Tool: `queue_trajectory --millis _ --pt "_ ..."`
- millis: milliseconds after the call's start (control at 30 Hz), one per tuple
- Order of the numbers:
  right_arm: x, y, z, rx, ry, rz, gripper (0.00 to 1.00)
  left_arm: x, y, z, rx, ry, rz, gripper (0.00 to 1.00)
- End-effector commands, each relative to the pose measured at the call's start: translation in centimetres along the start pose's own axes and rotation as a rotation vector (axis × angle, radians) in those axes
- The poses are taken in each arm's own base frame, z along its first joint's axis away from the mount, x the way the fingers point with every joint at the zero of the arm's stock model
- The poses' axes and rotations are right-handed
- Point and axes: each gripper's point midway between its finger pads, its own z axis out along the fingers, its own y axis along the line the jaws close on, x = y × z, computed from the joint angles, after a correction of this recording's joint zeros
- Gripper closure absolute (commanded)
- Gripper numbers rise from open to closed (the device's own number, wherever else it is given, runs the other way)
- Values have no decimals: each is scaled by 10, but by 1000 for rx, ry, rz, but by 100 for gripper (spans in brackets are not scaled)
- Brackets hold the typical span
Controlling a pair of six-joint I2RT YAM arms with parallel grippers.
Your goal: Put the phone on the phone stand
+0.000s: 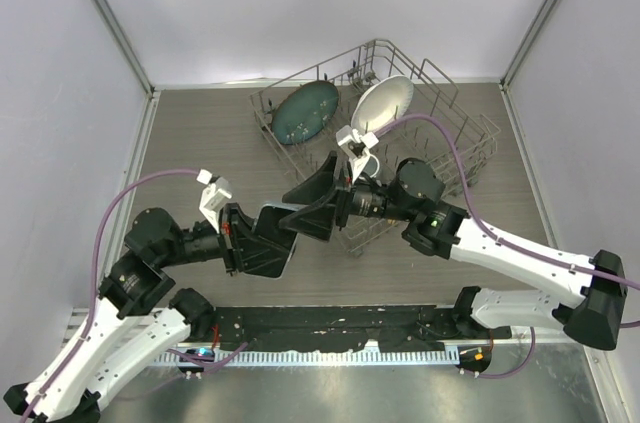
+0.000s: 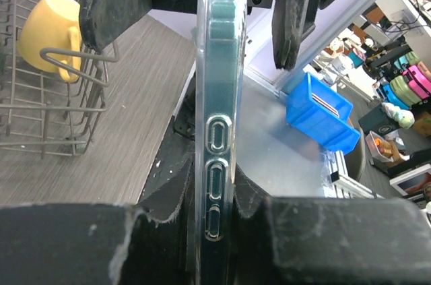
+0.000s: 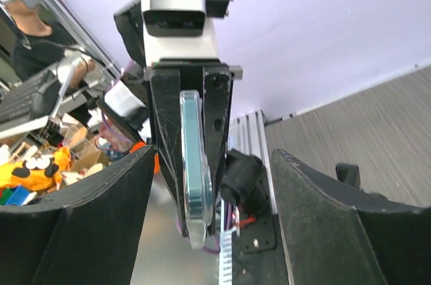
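Observation:
My left gripper [image 1: 262,243] is shut on the phone [image 1: 283,226], a dark phone in a clear case, and holds it above the table. In the left wrist view the phone [image 2: 219,130] stands edge-on between my pads [image 2: 87,244], side buttons facing the camera. My right gripper [image 1: 318,199] is open, its jaws spread wide on either side of the phone's far end without touching it. In the right wrist view the phone [image 3: 194,177] shows edge-on between the right fingers [image 3: 81,224], clamped by the left gripper [image 3: 192,96]. The phone stand is out of view.
A wire dish rack [image 1: 470,143] stands at the back of the table with a teal plate [image 1: 305,111] and a white plate [image 1: 385,103]. A yellow mug [image 2: 47,29] hangs in the rack. A blue bin [image 2: 320,113] sits beyond the table.

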Motion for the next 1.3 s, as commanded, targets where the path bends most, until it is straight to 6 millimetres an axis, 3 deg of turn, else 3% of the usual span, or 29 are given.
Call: queue_trajectory --millis 0,167,633,767,1000,1100,1200,1267 --pt "-44 28 6 -138 -204 17 31 -33 -20 0 66 -133 53 100" --pt "-45 31 12 -189 -246 87 45 -37 -22 -1 81 -161 54 100" --pt "-32 35 27 -172 -226 86 50 -40 -21 2 82 -171 46 100" --pt "-32 34 29 -175 -223 81 57 -38 -22 1 84 -171 46 100" --pt "-34 30 30 -152 -226 60 59 -33 -22 1 91 -149 44 100" --pt "-36 32 31 -153 -220 51 70 -31 -21 1 91 -140 43 100" --pt "-34 33 31 -163 -211 32 99 -29 -20 2 93 -124 35 100" --pt "-37 34 26 -151 -222 9 99 -25 -17 2 69 -99 20 95"
